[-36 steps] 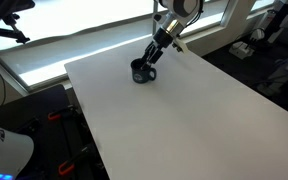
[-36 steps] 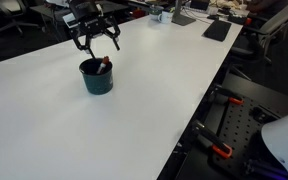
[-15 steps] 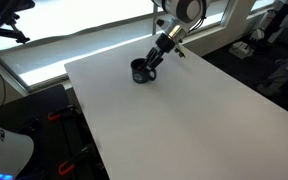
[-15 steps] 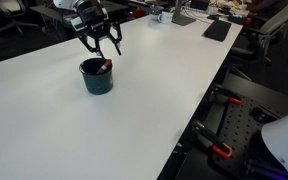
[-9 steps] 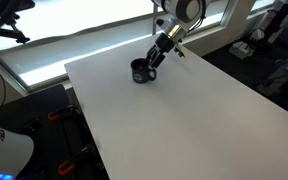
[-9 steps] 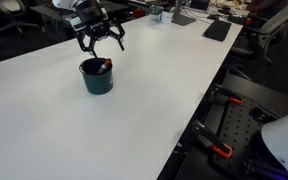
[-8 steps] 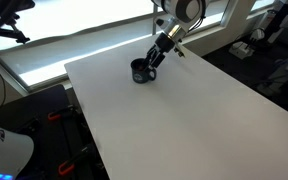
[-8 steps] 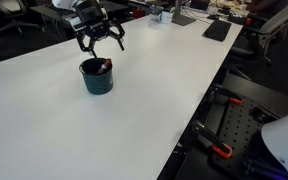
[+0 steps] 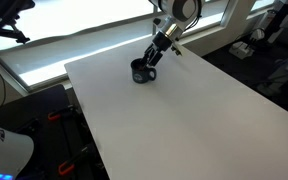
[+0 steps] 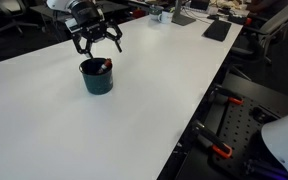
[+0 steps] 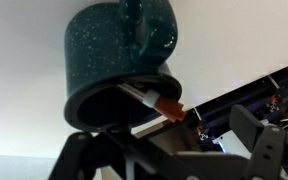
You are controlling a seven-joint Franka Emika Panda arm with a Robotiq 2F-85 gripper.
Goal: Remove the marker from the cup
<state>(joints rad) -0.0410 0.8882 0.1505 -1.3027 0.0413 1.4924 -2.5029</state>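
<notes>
The dark glossy cup (image 9: 142, 71) stands on the white table near its far edge; it shows in both exterior views (image 10: 96, 77). The reddish-brown marker (image 10: 105, 67) leans inside the cup, its end poking just above the rim. In the wrist view the cup (image 11: 114, 55) fills the upper part and the marker (image 11: 160, 103) lies across its mouth, orange end with a white band. My gripper (image 10: 95, 40) hangs open just above and behind the cup (image 9: 154, 55), its fingers spread and holding nothing. In the wrist view the fingers (image 11: 169, 150) flank the lower edge.
The white table (image 9: 174, 120) stretches wide toward the near side. Desks with dark equipment stand beyond its far edge (image 10: 216, 30). A bright window strip (image 9: 74, 40) runs behind the table.
The gripper has moved a little lower above the cup, staying open. The cup has not moved, but the marker has tipped further toward the rim.
</notes>
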